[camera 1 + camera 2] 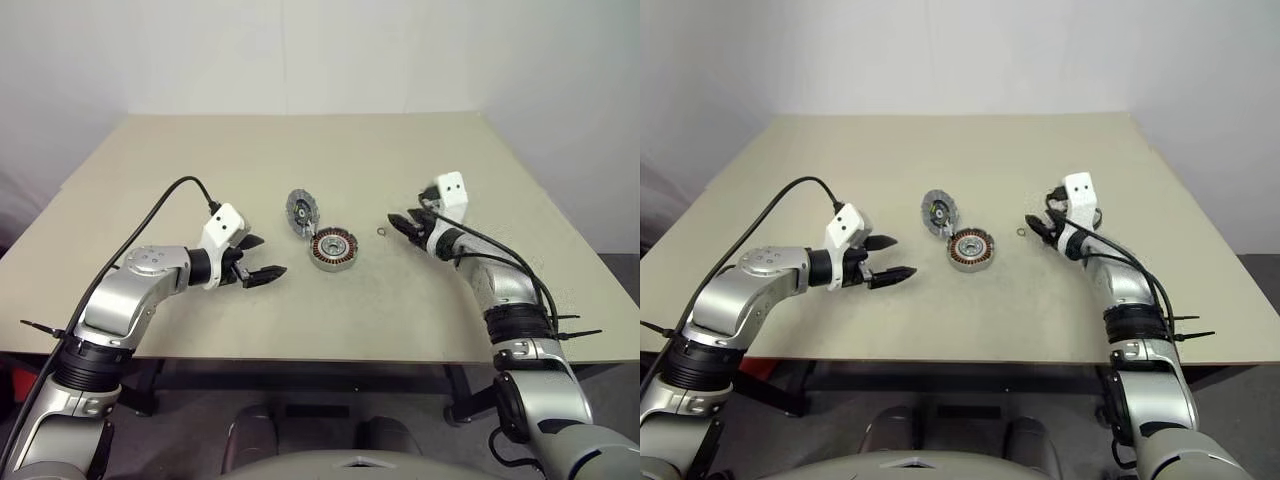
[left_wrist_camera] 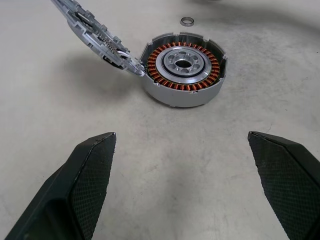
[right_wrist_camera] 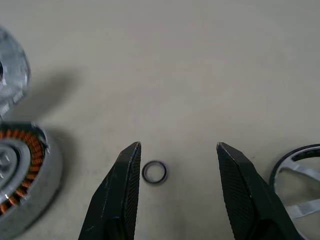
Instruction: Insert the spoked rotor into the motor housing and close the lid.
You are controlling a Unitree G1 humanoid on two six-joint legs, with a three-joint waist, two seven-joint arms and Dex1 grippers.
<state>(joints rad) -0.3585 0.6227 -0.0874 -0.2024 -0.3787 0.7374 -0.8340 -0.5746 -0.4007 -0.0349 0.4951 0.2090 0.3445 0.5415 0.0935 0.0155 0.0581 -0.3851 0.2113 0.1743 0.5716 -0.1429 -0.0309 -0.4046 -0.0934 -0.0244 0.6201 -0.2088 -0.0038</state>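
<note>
The motor housing point(image 2: 175, 97) stands near the table's middle, and a ring of copper coils sits inside it. The lid point(image 2: 97, 35) is tilted, its lower edge resting against the housing's rim on the far left side. My left gripper point(image 1: 268, 256) hovers open a short way left of the housing, pointing at it, with nothing between its fingers point(image 2: 90, 185). My right gripper point(image 3: 178, 145) is open to the right of the housing, low over the table. It holds nothing.
A tiny washer ring point(image 3: 154, 172) lies on the table between the right gripper's fingers, just right of the housing. A silvery ring with flat spokes point(image 3: 300, 172) lies beside the right gripper. The tan table point(image 1: 300, 150) has bare room all around.
</note>
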